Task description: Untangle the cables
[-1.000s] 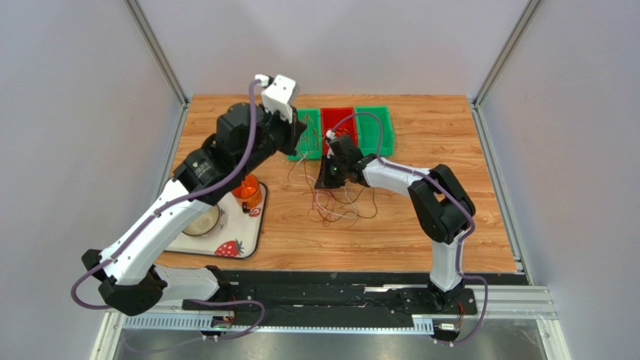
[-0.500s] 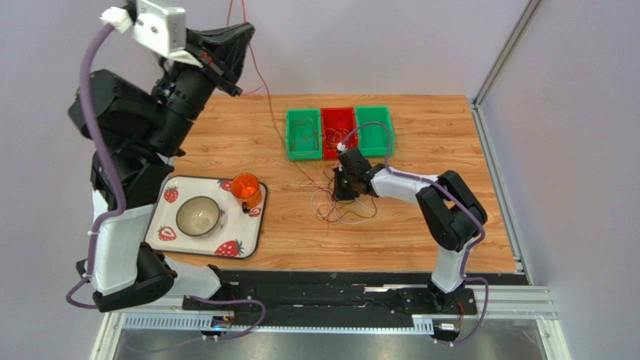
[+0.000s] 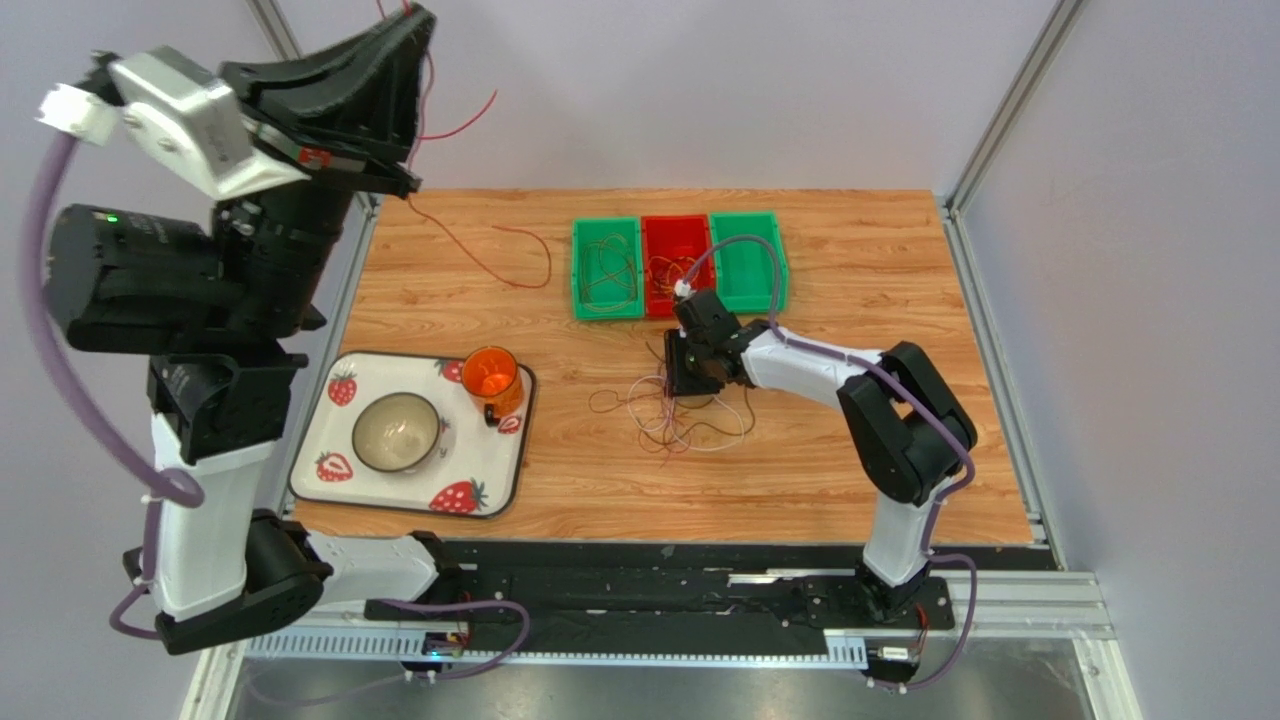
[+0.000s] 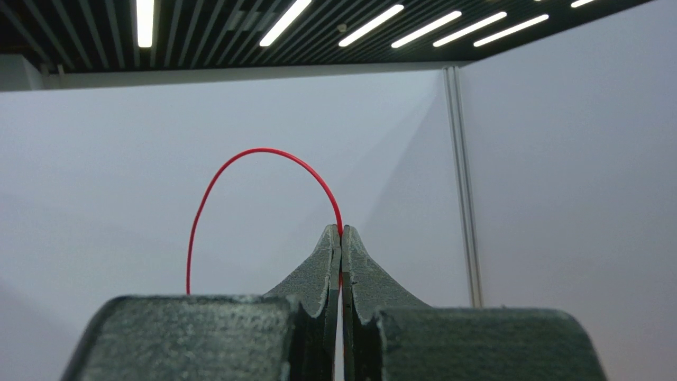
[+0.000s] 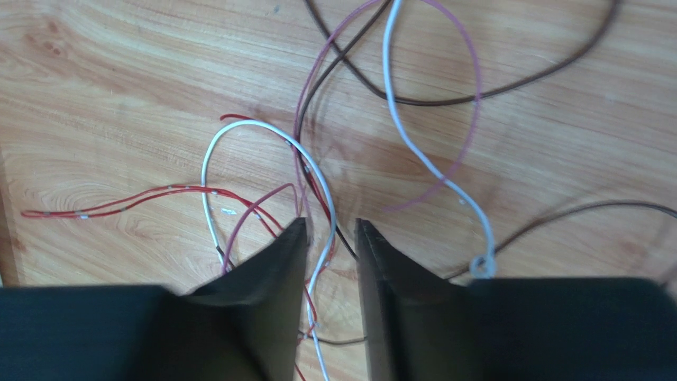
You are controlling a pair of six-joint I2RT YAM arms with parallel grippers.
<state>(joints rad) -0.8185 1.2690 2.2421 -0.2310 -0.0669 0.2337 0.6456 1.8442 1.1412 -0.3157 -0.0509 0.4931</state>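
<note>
My left gripper (image 3: 416, 21) is raised high above the table's far left corner, shut on a thin red cable (image 4: 262, 151) that arcs out from its tips (image 4: 342, 236). The red cable (image 3: 458, 252) hangs down, and its tail lies on the wood left of the bins. A tangle of cables (image 3: 676, 417), red, pink, brown and white, lies mid-table. My right gripper (image 3: 685, 369) hovers low over the tangle's far edge. In the right wrist view this gripper (image 5: 330, 230) is open, with a white cable (image 5: 318, 186) and red strands running through the gap on the wood.
Three bins (image 3: 763, 258), green, red and green, stand side by side at the back, with thin wires in the left two. A strawberry-print tray (image 3: 334, 465) at the near left carries a bowl (image 3: 397, 431) and an orange cup (image 3: 492, 375). Grey walls enclose the table.
My left arm swung up and to the left, drawing the red cable out of the tangle; its tail now lies left of the bins. The right gripper's jaws have parted over the tangle.
</note>
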